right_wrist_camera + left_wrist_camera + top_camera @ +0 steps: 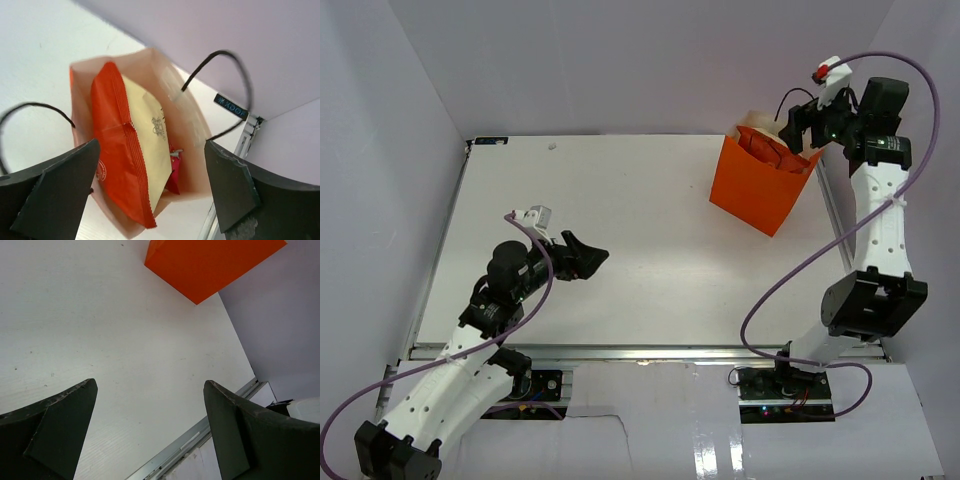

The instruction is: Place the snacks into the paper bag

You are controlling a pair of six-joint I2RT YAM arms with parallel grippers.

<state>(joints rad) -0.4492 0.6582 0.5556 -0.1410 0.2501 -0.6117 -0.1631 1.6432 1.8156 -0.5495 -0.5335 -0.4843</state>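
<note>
The orange paper bag (757, 186) stands upright at the table's far right; it also shows in the left wrist view (210, 262). In the right wrist view I look down into its cream lining (187, 107). The red-orange chip bag (120, 155) stands inside it, with a small maroon wrapper (175, 170) beside it. My right gripper (798, 127) hovers open and empty just above the bag's mouth (150, 187). My left gripper (588, 257) is open and empty, well above the table at the left (150, 430). No other wrappers show.
The bag's black loop handles (227, 85) arch up on both sides of the opening. The table's metal front rail (200, 440) runs near my left gripper. The enclosure's right wall (920, 200) stands close behind the right arm.
</note>
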